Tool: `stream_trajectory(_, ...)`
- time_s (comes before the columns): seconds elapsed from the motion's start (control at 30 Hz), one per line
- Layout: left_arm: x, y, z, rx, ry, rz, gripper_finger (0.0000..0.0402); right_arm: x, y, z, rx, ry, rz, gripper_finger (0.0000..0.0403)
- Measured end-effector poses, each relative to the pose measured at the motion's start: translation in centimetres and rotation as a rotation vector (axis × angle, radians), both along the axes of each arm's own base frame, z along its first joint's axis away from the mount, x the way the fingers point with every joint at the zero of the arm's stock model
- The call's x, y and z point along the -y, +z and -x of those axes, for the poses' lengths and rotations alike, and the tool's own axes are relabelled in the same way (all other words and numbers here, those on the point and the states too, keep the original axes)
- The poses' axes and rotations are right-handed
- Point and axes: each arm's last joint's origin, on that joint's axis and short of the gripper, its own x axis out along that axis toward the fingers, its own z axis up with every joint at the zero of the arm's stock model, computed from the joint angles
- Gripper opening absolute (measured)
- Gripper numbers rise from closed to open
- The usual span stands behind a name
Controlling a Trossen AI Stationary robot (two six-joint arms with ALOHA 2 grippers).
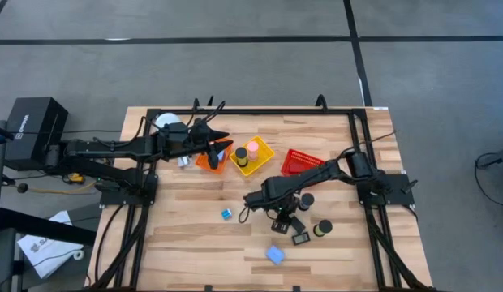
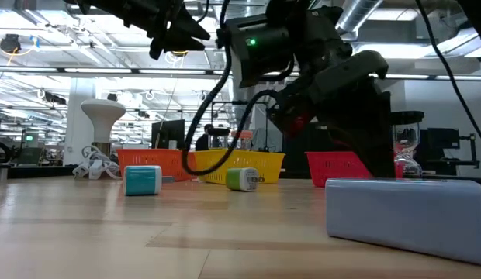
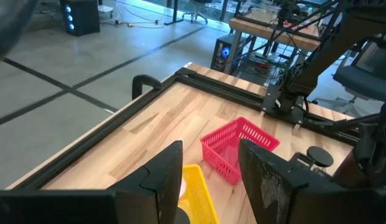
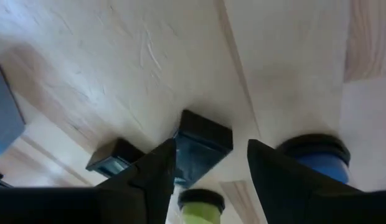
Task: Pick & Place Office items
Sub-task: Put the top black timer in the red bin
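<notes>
Right hand (image 1: 277,217) hanging low over the wooden counter (image 1: 195,243) near its middle, fingers (image 4: 149,177) standing apart on either side of a black flat rectangle (image 4: 202,146), not clamping it. Lying nearby: a 2nd black flat rectangle (image 4: 112,157), a black-topped green cylinder (image 4: 198,205), a black-topped blue cylinder (image 4: 314,155). Resting farther off: a large light-blue block (image 1: 275,255) toward the front edge and a small light-blue block (image 1: 226,214) beside the hand. Left hand (image 1: 221,143) hovering above the orange basket (image 1: 204,161), fingers (image 3: 165,177) standing apart and holding nothing. Sitting in the yellow basket (image 1: 264,154): a pink cylinder (image 1: 252,148) and another black-topped cylinder (image 1: 241,153). Standing beyond: the red basket (image 1: 300,161).
</notes>
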Motion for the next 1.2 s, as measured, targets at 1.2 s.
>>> stream_trajectory(1.2,0.0,-0.1,0.0,-0.007,0.0,0.001,0.015,-2.9,-0.2,0.7,0.026,0.009,0.022,0.0235)
